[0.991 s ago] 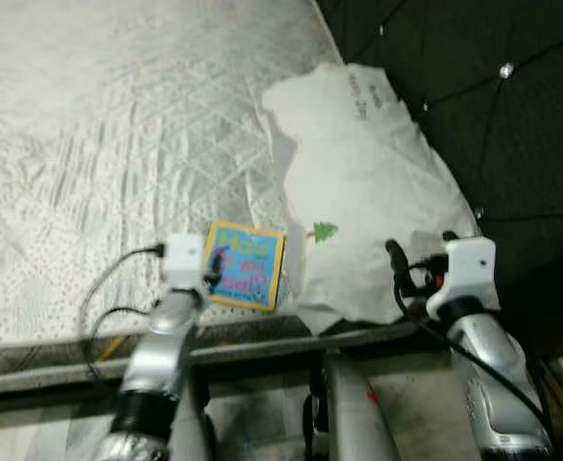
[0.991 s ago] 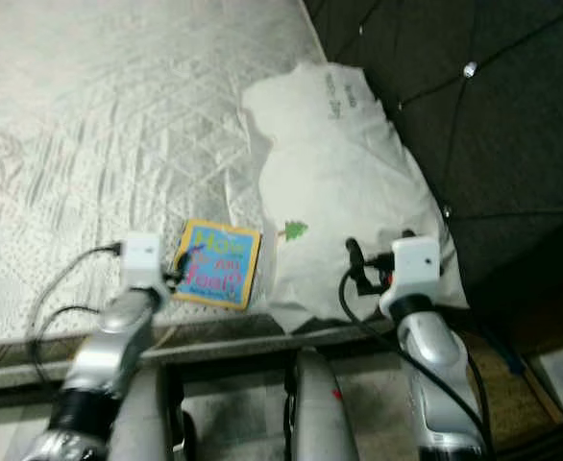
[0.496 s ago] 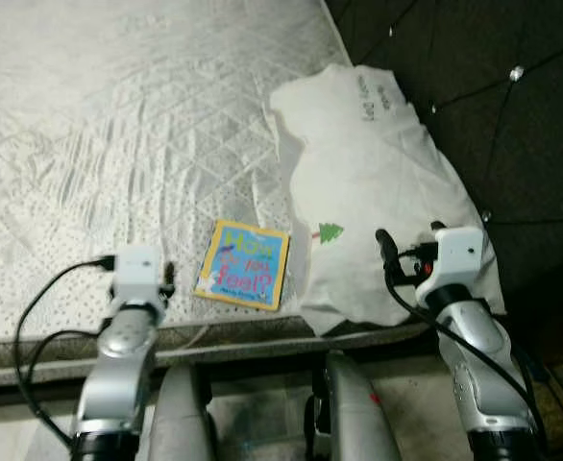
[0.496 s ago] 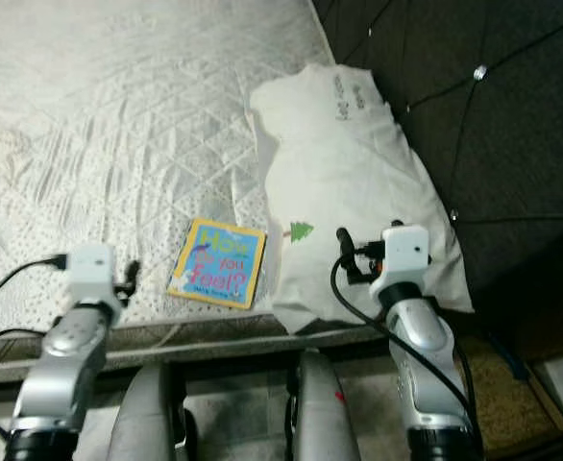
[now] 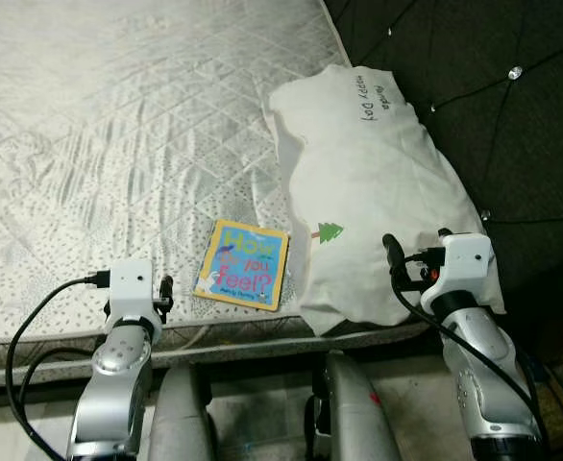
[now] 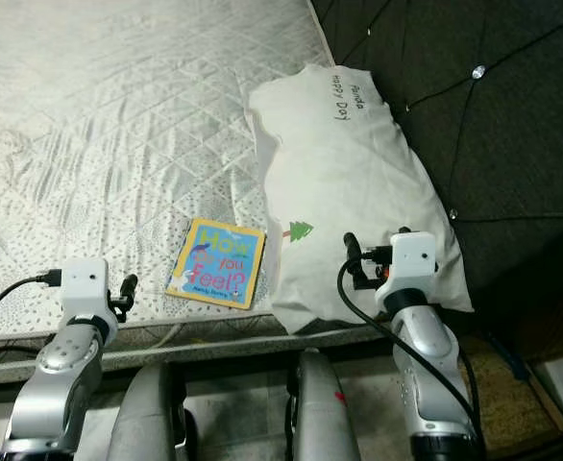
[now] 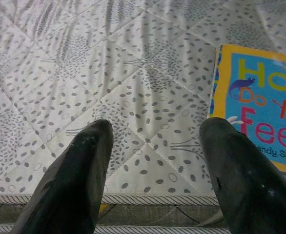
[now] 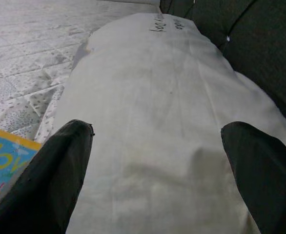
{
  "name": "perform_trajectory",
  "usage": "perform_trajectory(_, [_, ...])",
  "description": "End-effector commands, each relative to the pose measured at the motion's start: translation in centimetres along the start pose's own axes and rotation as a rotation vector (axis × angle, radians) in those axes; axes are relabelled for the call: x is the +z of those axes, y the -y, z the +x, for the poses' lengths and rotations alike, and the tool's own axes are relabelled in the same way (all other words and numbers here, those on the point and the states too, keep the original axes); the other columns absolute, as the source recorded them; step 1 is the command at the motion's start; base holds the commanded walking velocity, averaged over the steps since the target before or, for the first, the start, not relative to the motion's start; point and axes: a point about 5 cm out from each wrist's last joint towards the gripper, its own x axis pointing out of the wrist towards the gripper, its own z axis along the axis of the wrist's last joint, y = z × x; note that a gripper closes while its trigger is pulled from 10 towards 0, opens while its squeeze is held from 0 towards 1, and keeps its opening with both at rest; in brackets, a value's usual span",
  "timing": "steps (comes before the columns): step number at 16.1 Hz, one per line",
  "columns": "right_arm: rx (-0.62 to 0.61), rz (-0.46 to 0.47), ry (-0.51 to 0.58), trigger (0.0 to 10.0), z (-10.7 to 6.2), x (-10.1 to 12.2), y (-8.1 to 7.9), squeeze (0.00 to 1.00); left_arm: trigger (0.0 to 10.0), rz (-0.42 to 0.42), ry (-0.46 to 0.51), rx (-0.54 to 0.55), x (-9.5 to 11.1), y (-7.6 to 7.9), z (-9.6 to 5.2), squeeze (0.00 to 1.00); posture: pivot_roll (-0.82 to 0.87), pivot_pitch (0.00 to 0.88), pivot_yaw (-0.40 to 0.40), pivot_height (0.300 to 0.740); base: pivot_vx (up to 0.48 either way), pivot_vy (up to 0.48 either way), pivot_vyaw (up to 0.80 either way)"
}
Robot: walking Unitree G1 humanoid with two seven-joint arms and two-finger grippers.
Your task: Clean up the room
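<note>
Since a second ago the left gripper (image 7: pixel 155 146) has drawn back off the small square picture book with the yellow border and blue cover (image 5: pixel 242 277); it now sits at the lower left of the left eye view, near the mattress edge and just beside the book's left side, not touching it. Its two black fingers (image 7: pixel 77 178) are spread apart with nothing between them. The book lies flat on the quilted silver-white mattress (image 5: pixel 118 144), low in the centre of the frame, its right edge close to the cream-white pillow with a small green tree print (image 5: pixel 373 211). The right gripper (image 8: pixel 157 161) hovers at the lower right over the pillow's near end, fingers wide apart and empty. A dark tufted headboard (image 5: pixel 493 115) fills the upper right.
</note>
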Motion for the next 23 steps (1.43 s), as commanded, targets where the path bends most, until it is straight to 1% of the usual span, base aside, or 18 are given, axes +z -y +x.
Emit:
perform_trajectory(1, [-0.012,0.012,-0.025,10.0,-0.4,-0.7,0.1,0.0,10.0,-0.011,0.008,-0.02,0.2,0.3,-0.2,0.0,-0.06,0.109,-0.022,0.622,0.0,0.0,0.0])
perform_trajectory(2, [-0.008,0.014,-0.027,10.0,-0.4,-0.8,0.0,0.0,10.0,-0.023,0.017,-0.022,0.5,0.5,-0.1,0.0,-0.05,0.11,-0.025,0.617,0.0,0.0,0.0])
perform_trajectory(3, [-0.005,0.015,-0.027,10.0,-0.3,-0.8,-0.2,0.0,10.0,-0.024,0.03,-0.025,0.9,0.7,0.1,0.0,-0.05,0.11,-0.025,0.602,0.0,0.0,0.0])
perform_trajectory(5, [0.002,0.017,-0.024,10.0,-0.2,-0.7,-0.3,0.0,10.0,-0.008,0.053,-0.037,1.3,1.1,0.1,0.0,-0.05,0.112,-0.027,0.577,0.0,0.0,0.0])
perform_trajectory(7, [0.007,0.015,-0.024,10.0,-0.1,-0.7,-0.3,0.0,10.0,-0.004,0.037,-0.028,0.9,1.0,0.2,0.0,-0.05,0.119,-0.032,0.577,0.0,0.0,0.0])
perform_trajectory(9, [0.004,0.016,-0.024,10.0,-0.5,-0.7,-0.3,0.0,10.0,-0.012,0.019,-0.008,0.6,0.6,0.4,0.0,-0.06,0.126,-0.037,0.577,0.0,0.0,0.0])
perform_trajectory(11, [0.0,0.013,-0.029,10.0,-0.9,-0.6,-0.1,0.0,10.0,0.005,0.04,-0.011,1.1,0.7,0.7,0.0,-0.07,0.154,-0.039,0.577,0.0,0.0,0.0])
perform_trajectory(13, [-0.015,0.004,-0.047,10.0,-1.1,-0.9,0.3,0.0,10.0,0.006,0.055,-0.01,1.7,1.0,1.6,0.0,-0.07,0.173,-0.047,0.577,0.0,0.0,0.0])
perform_trajectory(14, [-0.01,-0.004,-0.046,10.0,-1.2,-0.6,0.4,0.0,10.0,-0.005,0.056,-0.003,2.0,1.1,2.2,0.0,-0.08,0.184,-0.053,0.577,0.0,0.0,0.0])
perform_trajectory(15, [-0.01,-0.009,-0.049,10.0,-1.5,-0.6,0.6,0.0,10.0,-0.008,0.061,0.006,2.0,1.1,2.4,0.0,-0.09,0.197,-0.061,0.577,0.0,0.0,0.0])
perform_trajectory(16, [-0.016,-0.015,-0.057,10.0,-1.7,-0.7,0.8,0.0,10.0,-0.003,0.052,0.014,1.9,1.2,3.1,0.0,-0.1,0.201,-0.063,0.577,0.0,0.0,0.0])
perform_trajectory(17, [-0.019,-0.018,-0.061,10.0,-1.9,-0.6,1.0,0.0,10.0,-0.011,0.04,0.022,1.7,1.3,3.5,0.0,-0.11,0.213,-0.069,0.577,0.0,0.0,0.0])
perform_trajectory(19, [-0.022,-0.027,-0.07,10.0,-2.7,-0.4,1.1,0.0,10.0,-0.011,-0.037,0.017,0.9,2.1,4.8,0.0,-0.14,0.238,-0.08,0.577,0.0,0.0,0.0])
perform_trajectory(20, [-0.023,-0.029,-0.072,10.0,-2.9,-0.3,1.1,0.0,10.0,-0.018,-0.05,0.014,0.7,2.3,4.9,0.0,-0.16,0.252,-0.086,0.577,0.0,0.0,0.0])
perform_trajectory(21, [-0.029,-0.037,-0.085,10.0,-3.6,-0.2,1.4,0.0,10.0,-0.039,-0.068,0.005,0.6,3.0,5.9,0.0,-0.18,0.27,-0.092,0.577,0.0,0.0,0.0])
perform_trajectory(23, [-0.04,-0.045,-0.101,10.0,-4.5,0.0,1.8,0.0,10.0,-0.057,-0.088,-0.024,0.3,3.8,6.7,0.0,-0.21,0.299,-0.105,0.577,0.0,0.0,0.0])
